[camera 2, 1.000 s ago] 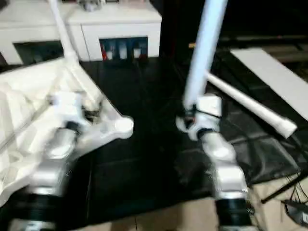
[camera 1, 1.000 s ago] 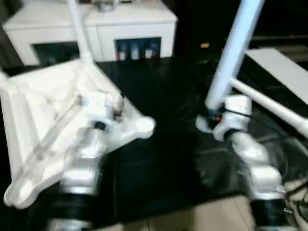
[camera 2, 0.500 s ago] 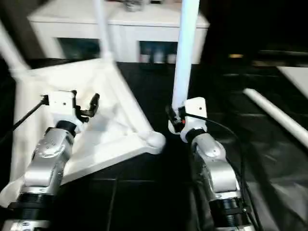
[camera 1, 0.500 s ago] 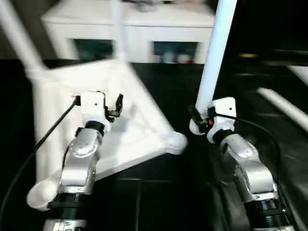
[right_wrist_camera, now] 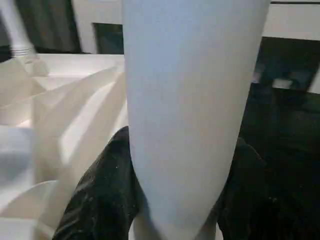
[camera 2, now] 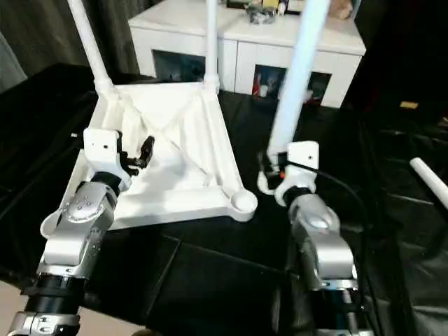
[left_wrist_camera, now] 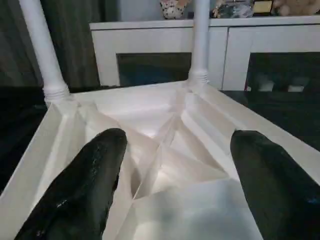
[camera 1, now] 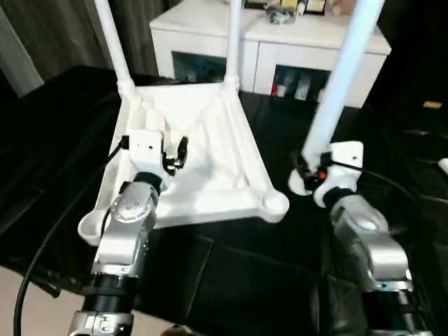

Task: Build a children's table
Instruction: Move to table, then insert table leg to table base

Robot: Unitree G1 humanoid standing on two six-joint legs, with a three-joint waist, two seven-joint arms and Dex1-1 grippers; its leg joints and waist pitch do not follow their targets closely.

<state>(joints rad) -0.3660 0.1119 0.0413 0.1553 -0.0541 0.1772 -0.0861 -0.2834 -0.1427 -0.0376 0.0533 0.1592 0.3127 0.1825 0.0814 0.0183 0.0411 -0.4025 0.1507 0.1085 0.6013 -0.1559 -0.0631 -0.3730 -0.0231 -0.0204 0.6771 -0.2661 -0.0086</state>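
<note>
The white tabletop (camera 1: 210, 161) lies upside down on black cloth, its ribbed X-braced underside (left_wrist_camera: 170, 145) facing up. Two white legs (camera 1: 112, 42) (camera 1: 233, 38) stand in its far corner sockets. The near right socket (camera 1: 273, 203) and the near left socket (camera 1: 89, 227) are empty. My left gripper (camera 1: 173, 155) hangs open just over the underside, its black fingers (left_wrist_camera: 95, 175) spread wide apart. My right gripper (camera 1: 311, 170) is shut on a third leg (camera 1: 343, 70), held upright with its lower end just right of the near right socket. A fourth leg (camera 2: 428, 178) lies at the right edge.
A white sideboard (camera 1: 280, 42) with open shelves stands close behind the tabletop. Black cloth (camera 1: 231, 280) covers the ground around the work. Dark curtains (camera 1: 42, 35) hang at the back left. Pale floor (camera 1: 28, 308) shows at the near left corner.
The camera has swung, so the whole picture has shifted. My right gripper still holds the leg upright beside the near right socket. My left gripper stays over the tabletop's underside.
</note>
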